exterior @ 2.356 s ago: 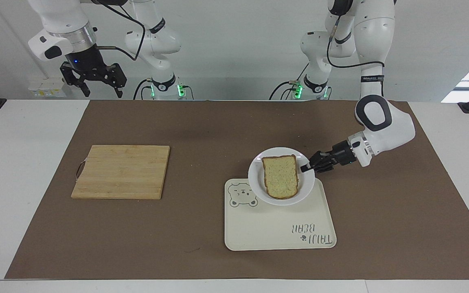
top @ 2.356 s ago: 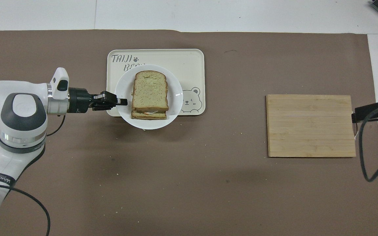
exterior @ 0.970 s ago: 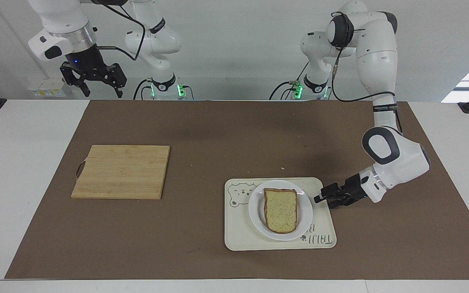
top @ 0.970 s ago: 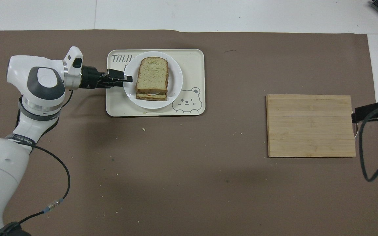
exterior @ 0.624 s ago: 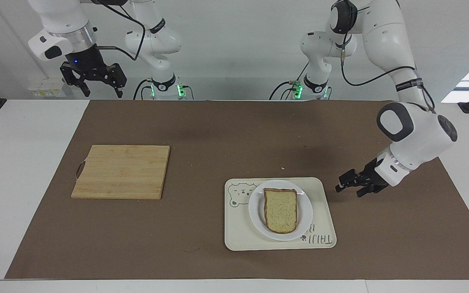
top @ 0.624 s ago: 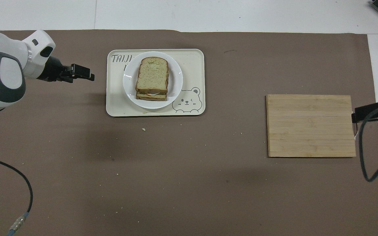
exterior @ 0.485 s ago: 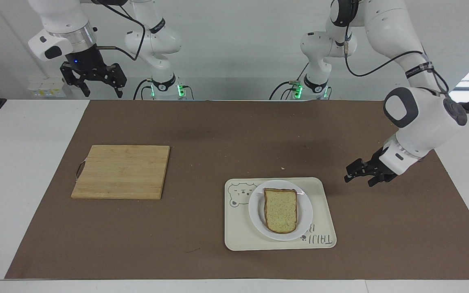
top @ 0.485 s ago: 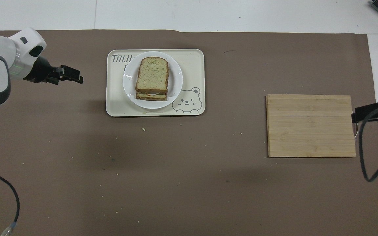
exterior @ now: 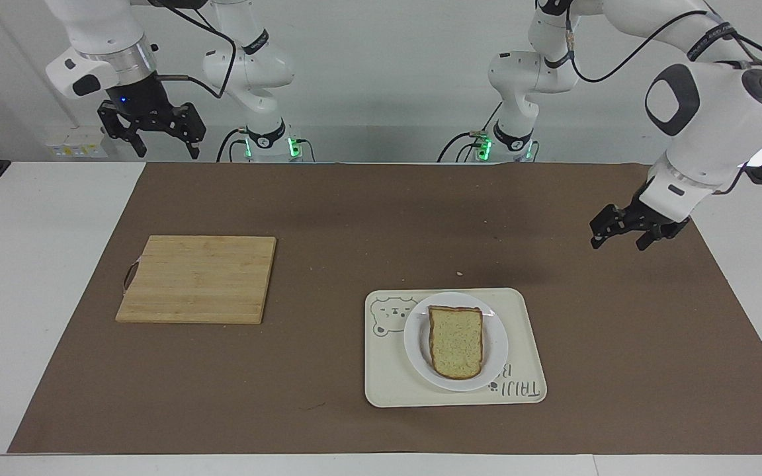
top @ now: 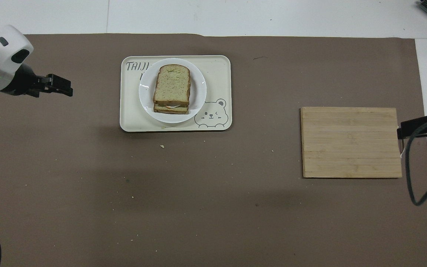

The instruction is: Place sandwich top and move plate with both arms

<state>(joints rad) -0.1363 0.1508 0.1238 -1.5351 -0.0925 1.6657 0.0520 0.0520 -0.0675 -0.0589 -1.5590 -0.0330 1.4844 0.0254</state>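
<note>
Left gripper (exterior: 616, 237) hangs in the air over the brown mat (exterior: 354, 211) at the left arm's end of the table, fingers spread apart, nothing between them. It is well apart from the tray and plate. In the overhead view the same gripper (top: 63, 86) shows at the frame edge, pointing toward the tray.

Right gripper (exterior: 159, 137) is raised near the right arm's end of the table, about midway between front and back, fingers splayed wide and empty; this arm waits. Only a dark tip of it (top: 415, 127) shows in the overhead view, beside the cutting board.

Sandwich top (exterior: 457, 341) lies flat on a stacked sandwich, rounded end away from the robots. The overhead view shows the slice (top: 172, 84) with lower layers under it, a pale filling visible at the edge nearest the robots.

Plate (exterior: 417, 344) carries the sandwich and sits on the cream bear tray (exterior: 387, 383), covering part of the tray's lettering. Bear drawing is at the tray corner nearest the robots, toward the right arm's end.

Bamboo cutting board (exterior: 199, 279) lies bare on the mat toward the right arm's end, well apart from the tray. A few crumbs (top: 162, 146) lie on the mat just beside the tray.
</note>
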